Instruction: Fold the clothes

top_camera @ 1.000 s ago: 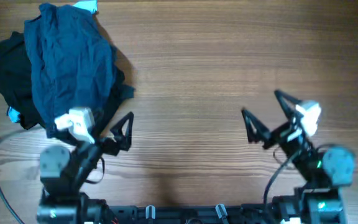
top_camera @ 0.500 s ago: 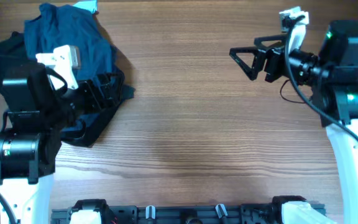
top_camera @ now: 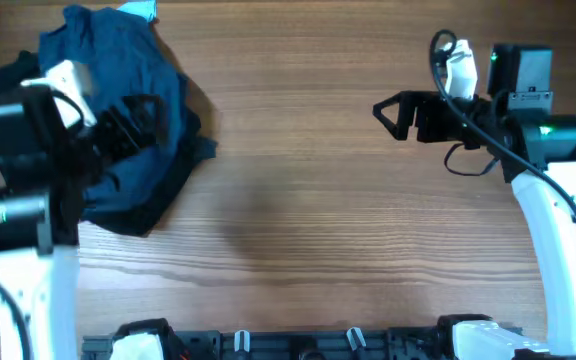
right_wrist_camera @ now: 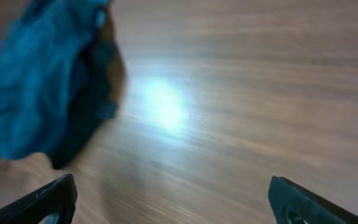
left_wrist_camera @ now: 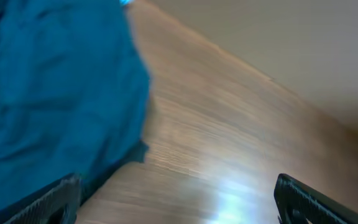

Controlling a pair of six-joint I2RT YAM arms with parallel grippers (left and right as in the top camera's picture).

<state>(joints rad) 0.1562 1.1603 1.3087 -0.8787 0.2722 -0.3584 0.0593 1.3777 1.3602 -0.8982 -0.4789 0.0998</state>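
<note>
A crumpled pile of clothes lies at the table's far left: a teal-blue garment [top_camera: 133, 70] on top of a black one [top_camera: 13, 75]. The blue garment also shows in the left wrist view [left_wrist_camera: 48, 93] and, blurred, in the right wrist view [right_wrist_camera: 39, 87]. My left gripper [top_camera: 133, 115] is open and empty, raised over the right part of the pile. My right gripper [top_camera: 396, 112] is open and empty, raised above bare table at the right, fingers pointing left.
The wooden table [top_camera: 298, 200] spreads between the arms. A small light-blue patch [top_camera: 140, 8] shows at the far edge behind the pile. The arm bases stand along the front edge.
Both arms have reached out from near the front edge. The left gripper has moved up over the pile; the right has moved toward the far edge. The clothes have not moved.
</note>
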